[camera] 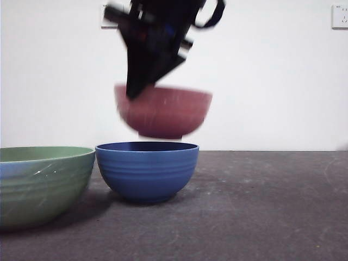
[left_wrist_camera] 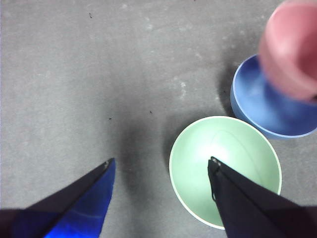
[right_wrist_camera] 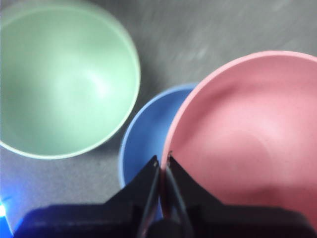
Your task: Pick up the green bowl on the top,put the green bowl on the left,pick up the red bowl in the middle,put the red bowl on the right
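While lifted clear of the stack: red bowl (camera: 163,111) hanging in the air above the blue bowl (camera: 147,170), apart from it.

Front view, grip: right gripper (camera: 142,89) reaching down from above, pinched on the red bowl's rim at one side, hence the bowl's slight tilt and blur.
Front view, green bowl (camera: 41,182): resting on the table (camera: 261,206) just beside the blue bowl, on the picture's left, so the first half of the task looks done.

Left wrist view, left gripper (left_wrist_camera: 161,166): jaws wide apart, holding nothing, hovering over the green bowl (left_wrist_camera: 218,153); probably waiting.
Left wrist view, neighbours: blue bowl (left_wrist_camera: 267,106) near, red bowl (left_wrist_camera: 292,47) above it.

Right wrist view, right gripper (right_wrist_camera: 162,161): jaws nearly together, clamped on the pink rim of the red bowl (right_wrist_camera: 247,134), one jaw inside, one outside.
Right wrist view, below: blue bowl (right_wrist_camera: 143,134) partly covered, green bowl (right_wrist_camera: 64,79) beside.

Likely next: carrying to the free right side.
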